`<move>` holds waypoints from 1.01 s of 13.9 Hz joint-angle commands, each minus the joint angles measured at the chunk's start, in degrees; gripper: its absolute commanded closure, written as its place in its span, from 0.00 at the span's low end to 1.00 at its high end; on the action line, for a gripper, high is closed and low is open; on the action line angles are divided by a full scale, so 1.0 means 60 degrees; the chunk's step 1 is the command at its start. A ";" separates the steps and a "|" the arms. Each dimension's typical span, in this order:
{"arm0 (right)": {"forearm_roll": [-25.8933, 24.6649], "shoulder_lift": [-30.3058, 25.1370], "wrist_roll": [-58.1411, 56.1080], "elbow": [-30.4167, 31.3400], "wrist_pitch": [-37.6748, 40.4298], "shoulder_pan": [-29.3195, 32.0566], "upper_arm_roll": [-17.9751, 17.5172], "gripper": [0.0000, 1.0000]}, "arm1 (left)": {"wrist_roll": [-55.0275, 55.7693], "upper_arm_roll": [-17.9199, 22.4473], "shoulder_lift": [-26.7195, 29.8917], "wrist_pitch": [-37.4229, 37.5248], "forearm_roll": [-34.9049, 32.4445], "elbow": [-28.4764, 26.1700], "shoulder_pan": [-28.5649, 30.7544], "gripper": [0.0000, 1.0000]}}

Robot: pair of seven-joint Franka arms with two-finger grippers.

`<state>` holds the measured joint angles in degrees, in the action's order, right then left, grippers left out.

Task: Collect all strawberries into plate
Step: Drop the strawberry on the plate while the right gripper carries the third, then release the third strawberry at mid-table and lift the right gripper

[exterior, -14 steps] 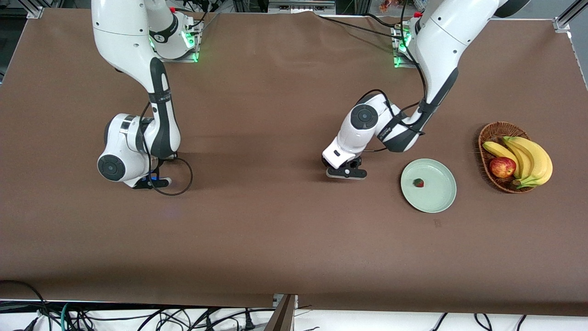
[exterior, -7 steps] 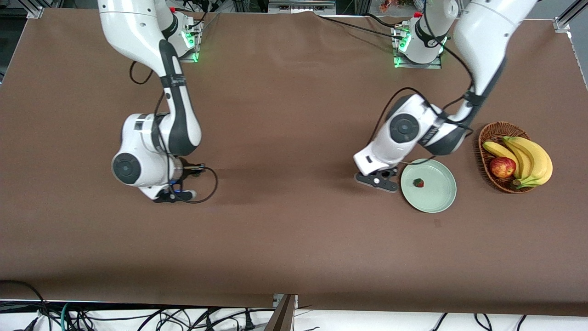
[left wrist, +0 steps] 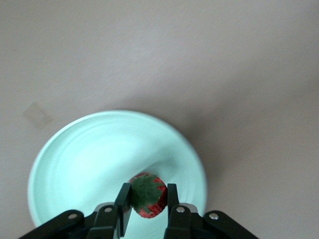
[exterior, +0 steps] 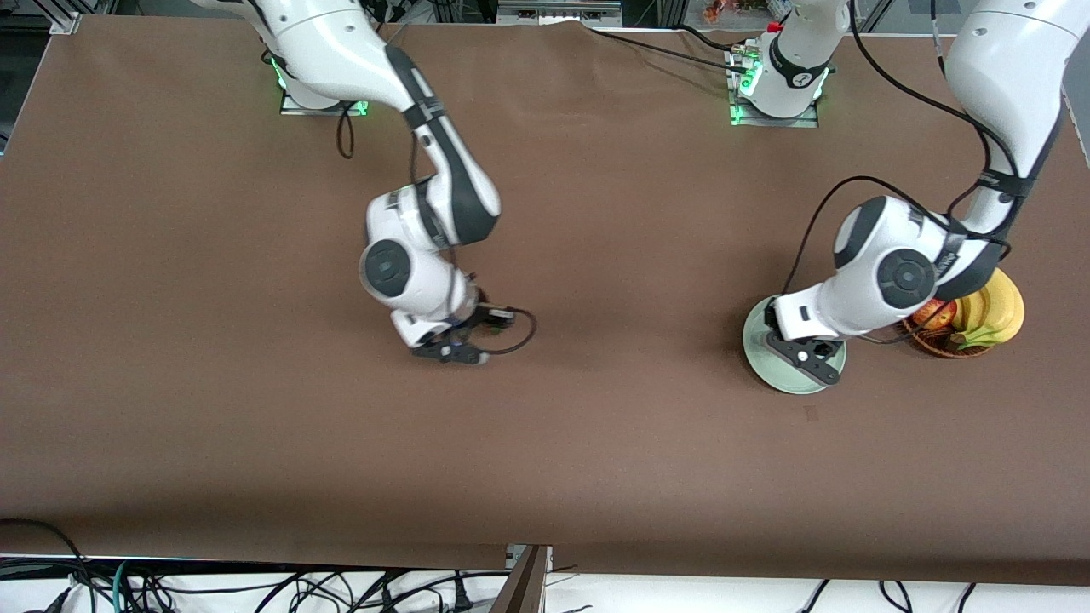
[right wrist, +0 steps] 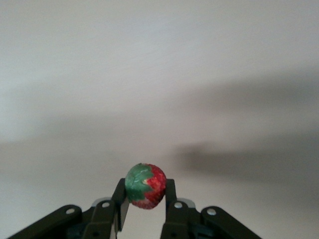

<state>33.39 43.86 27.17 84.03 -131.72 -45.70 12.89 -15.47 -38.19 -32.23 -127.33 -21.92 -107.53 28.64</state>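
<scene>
The pale mint-green plate [exterior: 760, 363] lies toward the left arm's end of the table, and my left gripper [exterior: 805, 358] hangs over it. In the left wrist view the left gripper [left wrist: 148, 185] is shut on a strawberry [left wrist: 147, 197] with its green top facing up, above the plate [left wrist: 89, 159]. My right gripper [exterior: 451, 347] hovers over the middle of the table. Seen from the right wrist, the right gripper [right wrist: 145, 183] is shut on a second strawberry [right wrist: 147, 191] above bare brown tabletop. The left hand hides most of the plate in the front view.
A brown wicker basket [exterior: 932, 346] with bananas [exterior: 998, 308] and a red apple [exterior: 934, 312] stands beside the plate toward the left arm's end, partly hidden by the left arm. Cables hang along the table's front edge.
Both arms have swung toward the left arm's end. The left hand went from beside the plate to over it, hiding the strawberry lying there. The right hand reached mid-table.
</scene>
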 commanded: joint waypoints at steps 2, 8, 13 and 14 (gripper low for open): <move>0.0088 0.1373 0.1854 -0.1492 -0.1729 -0.0905 -0.0376 1.00 | -0.1623 -0.0125 -0.0310 0.0055 0.0122 -0.0067 0.1054 0.99; 0.0089 0.2840 0.2737 -0.2887 -0.3051 -0.1859 -0.0508 1.00 | -0.1773 0.0109 -0.1045 -0.0722 -0.0024 -0.0038 0.1247 0.37; -0.0423 0.2564 0.2561 -0.2902 -0.2353 -0.1744 -0.0289 0.00 | -0.1612 -0.0007 -0.0709 -0.0271 0.0151 -0.0009 0.1379 0.00; -0.0468 0.2403 0.2517 -0.2916 -0.1507 -0.1598 0.0046 0.00 | -0.1351 -0.0080 -0.0519 0.0022 0.0166 0.0006 0.1365 0.00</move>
<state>31.94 59.92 42.83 67.70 -147.64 -56.94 11.18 -24.81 -37.64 -38.34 -130.50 -21.91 -107.25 36.40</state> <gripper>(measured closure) 0.317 0.141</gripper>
